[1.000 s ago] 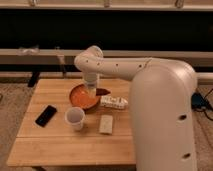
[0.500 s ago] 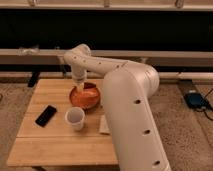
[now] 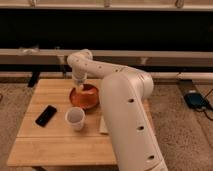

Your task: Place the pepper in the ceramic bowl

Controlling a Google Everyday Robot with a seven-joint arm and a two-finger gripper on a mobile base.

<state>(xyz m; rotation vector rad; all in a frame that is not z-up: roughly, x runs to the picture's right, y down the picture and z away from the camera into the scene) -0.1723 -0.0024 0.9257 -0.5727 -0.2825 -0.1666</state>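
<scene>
The ceramic bowl [image 3: 83, 99], orange-terracotta and shallow, sits on the wooden table [image 3: 50, 145] near its far middle. My gripper [image 3: 79, 81] hangs from the white arm [image 3: 122, 100] just above the bowl's far left rim. I cannot make out the pepper; it is either hidden by the gripper or lost inside the bowl.
A white cup [image 3: 75, 118] stands just in front of the bowl. A black phone [image 3: 46, 115] lies to the left of the cup. A pale block [image 3: 103, 126] shows partly beside my arm. A dark wall with rails runs behind the table. A blue object [image 3: 196, 100] lies on the floor at right.
My arm has swung left and now fills less of the right side. The gripper has shifted from over the bowl's middle to its far left rim.
</scene>
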